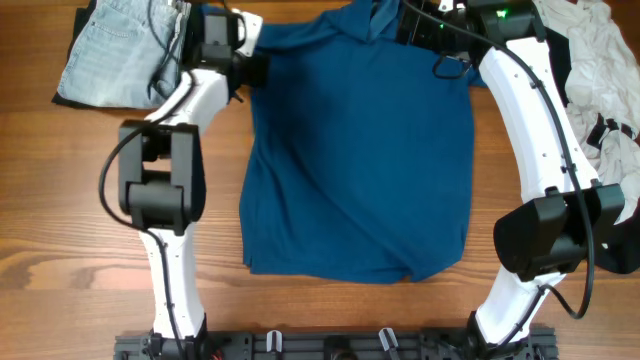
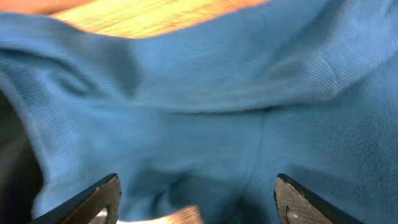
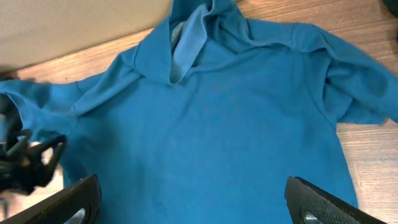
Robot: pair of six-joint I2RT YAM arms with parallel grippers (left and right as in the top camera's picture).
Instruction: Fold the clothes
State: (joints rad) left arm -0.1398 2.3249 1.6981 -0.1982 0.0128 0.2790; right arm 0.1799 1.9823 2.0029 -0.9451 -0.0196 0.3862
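A blue polo shirt point(image 1: 360, 160) lies spread flat in the middle of the wooden table, collar at the far edge. My left gripper point(image 1: 250, 68) is open right over the shirt's left sleeve; in the left wrist view the blue cloth point(image 2: 205, 124) fills the frame between the spread fingers point(image 2: 196, 202). My right gripper point(image 1: 440, 45) is open and held above the collar end; the right wrist view shows the upper part of the shirt point(image 3: 211, 118) below its wide fingers point(image 3: 193, 205), with the collar point(image 3: 189, 37) at top.
Folded light-blue jeans point(image 1: 115, 50) lie at the far left corner. A heap of white and grey clothes point(image 1: 600, 70) sits along the right edge. Bare wood table point(image 1: 60, 220) shows on both sides of the shirt.
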